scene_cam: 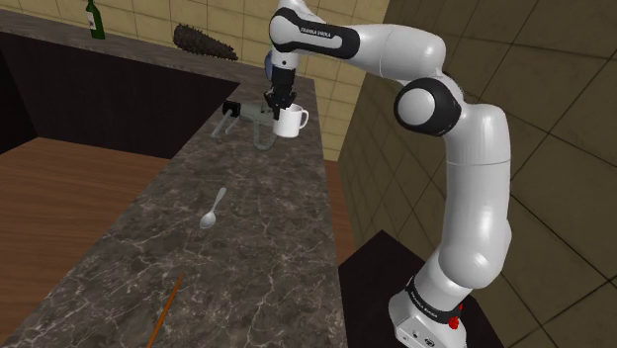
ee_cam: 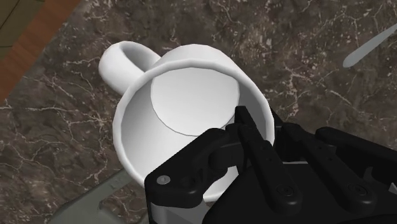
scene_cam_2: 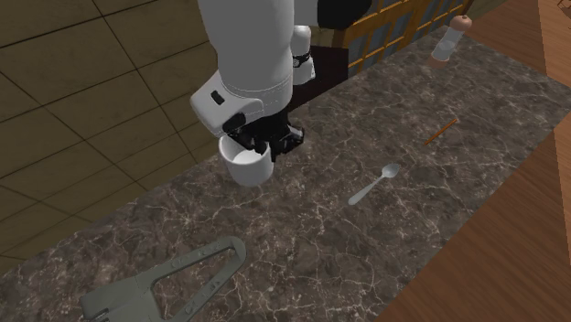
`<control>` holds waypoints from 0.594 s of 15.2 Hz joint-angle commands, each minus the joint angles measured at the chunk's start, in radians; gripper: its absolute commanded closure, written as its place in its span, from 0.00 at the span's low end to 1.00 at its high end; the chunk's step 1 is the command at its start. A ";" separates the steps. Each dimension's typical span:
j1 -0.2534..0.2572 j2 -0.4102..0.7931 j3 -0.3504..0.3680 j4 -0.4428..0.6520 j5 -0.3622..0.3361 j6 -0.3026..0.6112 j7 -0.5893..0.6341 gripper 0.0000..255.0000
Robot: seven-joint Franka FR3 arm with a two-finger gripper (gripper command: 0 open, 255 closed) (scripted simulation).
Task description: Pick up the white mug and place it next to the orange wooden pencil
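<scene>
White mug in the grip of the claw: one black finger down inside the wall, the other outside it, rim pinched between them on the side away from the handle. Mouth up, handle jutting clear of the fingers.

From the shoulder view, claw pointing straight down over the mug at the far end of the dark marbled worktop, close to the worktop's right-hand edge. Cannot tell whether standing on the stone or just off it.

Just beside the mug, toward that view's left, a grey flat tool lying on the stone. Nearer the camera, a spoon between mug and orange pencil; pencil at the near end, well apart from the mug.

Same order in the second exterior view: claw, mug, spoon, pencil, then a shaker beyond.

On the worktop's far back stretch, a green bottle and a dark bristly brush.
</scene>
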 commanded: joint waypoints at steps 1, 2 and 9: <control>0.001 0.006 0.000 0.036 0.000 -0.031 0.001 1.00; 0.012 -0.034 0.005 -0.026 0.000 -0.008 0.016 1.00; 0.084 -0.242 0.045 -0.337 0.007 0.095 0.134 1.00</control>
